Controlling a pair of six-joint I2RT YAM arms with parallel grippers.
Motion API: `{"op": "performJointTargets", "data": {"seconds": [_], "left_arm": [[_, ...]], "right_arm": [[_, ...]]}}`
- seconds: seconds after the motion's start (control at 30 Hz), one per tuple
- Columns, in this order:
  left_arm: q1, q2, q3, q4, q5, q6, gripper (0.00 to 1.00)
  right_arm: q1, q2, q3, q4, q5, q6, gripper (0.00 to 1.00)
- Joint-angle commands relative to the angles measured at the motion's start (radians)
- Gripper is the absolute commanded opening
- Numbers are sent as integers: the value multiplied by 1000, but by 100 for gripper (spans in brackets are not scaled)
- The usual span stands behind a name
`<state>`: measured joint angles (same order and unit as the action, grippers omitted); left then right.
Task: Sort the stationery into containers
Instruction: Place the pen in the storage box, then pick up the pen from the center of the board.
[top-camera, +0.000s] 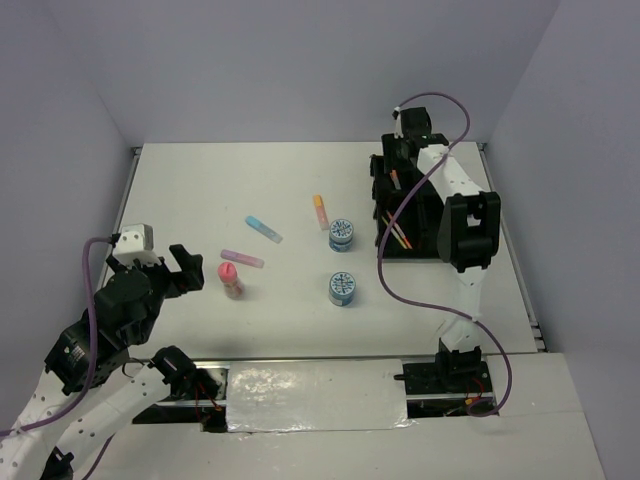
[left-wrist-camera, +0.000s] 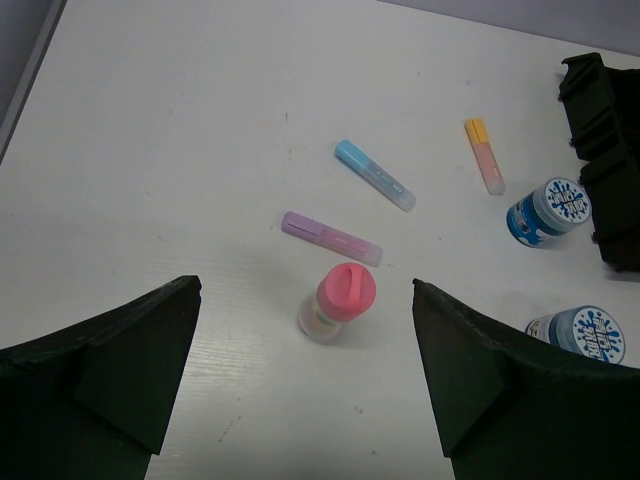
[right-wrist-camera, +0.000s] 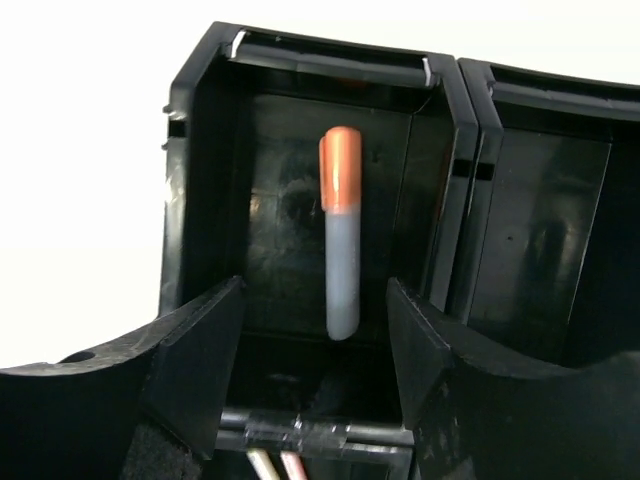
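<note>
Left gripper (top-camera: 183, 268) hangs high by the table's (top-camera: 200, 180) left edge, jaws spread wide and empty, aimed at the upright pink bottle (left-wrist-camera: 338, 300), which has bare table all round. Past it lie the purple highlighter (top-camera: 242, 258), blue highlighter (top-camera: 263, 229) and orange highlighter (top-camera: 321, 212), then the far tub (top-camera: 341, 234) and near tub (top-camera: 343, 288). The lid print is too small to read. Far right, the right arm stretches over the black tray (right-wrist-camera: 330, 60). The right gripper (right-wrist-camera: 315, 290) is open above a compartment holding an orange-capped stick (right-wrist-camera: 341, 230).

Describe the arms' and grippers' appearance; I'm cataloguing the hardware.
The left arm and right arm both combine black joint housings with white link covers. A purple cable trails along each. The left gripper and right gripper have broad matte black fingers.
</note>
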<state>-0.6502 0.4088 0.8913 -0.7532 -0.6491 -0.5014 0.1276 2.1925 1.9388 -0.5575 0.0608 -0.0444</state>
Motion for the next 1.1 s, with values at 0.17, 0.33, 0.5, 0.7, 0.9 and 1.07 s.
{"op": "performJointTargets", "data": {"seconds": [0.17,0.33,0.5,0.7,0.9,1.07], "left_arm": [[6,-1,12,35,-14,4,99],[7,-14,12,26,-34,-8,99],[7,-21,14,22,-37,-11,99],[7,-25,12,25,-34,-9,99],[7,-28,11,25,-34,-8,99],[7,-33,12,29,-32,-6,99]], "right_arm": [[228,-316,-93,22,-36,3,81],[346,-258,-32,-39,2,72,95],[435,-123,0,-67,97,124,93],[472,-13,3,-48,93,167,90],[469,90,32,-70,99,172,87],[457,145,38,-84,63,181,81]]}}
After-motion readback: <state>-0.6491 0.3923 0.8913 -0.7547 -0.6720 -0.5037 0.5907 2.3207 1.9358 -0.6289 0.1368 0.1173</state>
